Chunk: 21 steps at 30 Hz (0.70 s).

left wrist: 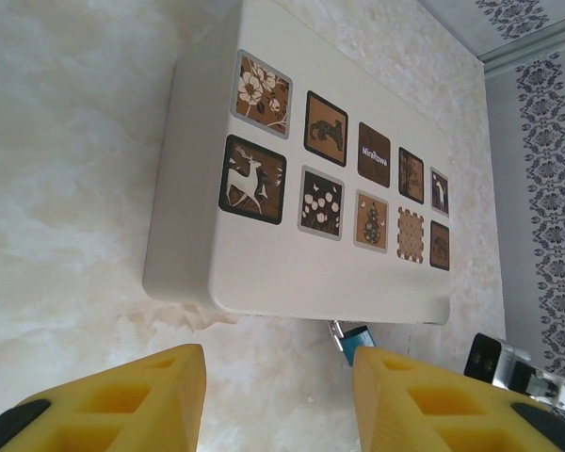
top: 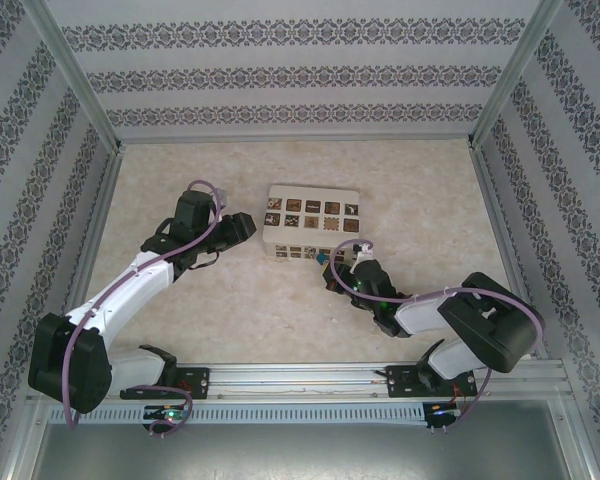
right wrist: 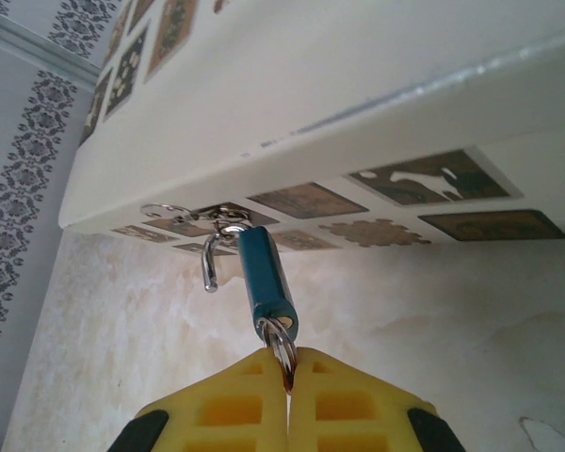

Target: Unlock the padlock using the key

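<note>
Surface: a pale beige marbled table point(top: 180, 310) is carrying everything, and its sheen is showing in both wrist views.
Room: white walls point(top: 300, 70) banded with grey floral stripes are closing in the far side and both flanks. Aluminium rails point(top: 310, 378) are running along the near edge, where the arm bases are sitting.
Box: a white box point(top: 310, 215) with brown patterned squares is lying flat near the table's middle, between the two grippers.
Padlock: the padlock point(right wrist: 266, 282) is hanging at the box's near side. Its blue body is angling down toward the right gripper and its silver shackle is hooking up beside the box wall.
Key: the key point(right wrist: 282, 350) is sticking out of the padlock's lower end with a silver ring. Its blade is too hidden to make out.
Right gripper: the right gripper point(right wrist: 287, 363) is reaching in from the near right, its yellow pads pressing together on the key.
Left gripper: the left gripper point(left wrist: 280, 367) is hovering off the box's left end, its yellow fingers standing partly open and holding nothing.
In the way: the box's overhanging edge is hiding the shackle's top. A small silver ring point(right wrist: 165, 212) is dangling just beside it.
</note>
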Tool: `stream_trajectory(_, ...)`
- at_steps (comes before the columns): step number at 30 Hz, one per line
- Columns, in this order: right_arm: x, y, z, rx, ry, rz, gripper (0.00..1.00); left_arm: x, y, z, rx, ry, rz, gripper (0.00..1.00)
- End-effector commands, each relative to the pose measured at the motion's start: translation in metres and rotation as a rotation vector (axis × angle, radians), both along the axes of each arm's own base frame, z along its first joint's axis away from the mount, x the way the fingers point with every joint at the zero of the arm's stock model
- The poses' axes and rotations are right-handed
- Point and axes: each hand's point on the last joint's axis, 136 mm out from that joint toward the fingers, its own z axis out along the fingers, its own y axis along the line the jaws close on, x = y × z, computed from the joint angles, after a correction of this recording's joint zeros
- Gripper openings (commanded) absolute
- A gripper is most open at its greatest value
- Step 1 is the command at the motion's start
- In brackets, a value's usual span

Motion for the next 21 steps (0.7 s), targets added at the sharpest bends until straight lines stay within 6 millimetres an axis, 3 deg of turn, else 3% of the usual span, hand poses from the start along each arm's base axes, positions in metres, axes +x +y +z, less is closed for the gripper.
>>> stream_trajectory(1,0.003,-0.001,-0.010,-0.008,0.044,-0.021,0.00,0.004,0.002,0.006,0.004,-0.019,-0.009,0.45)
stream_trajectory(21,0.006,0.002,-0.028,-0.024,0.100,-0.029,0.00,0.008,0.000,-0.001,-0.020,-0.006,-0.006,0.45)
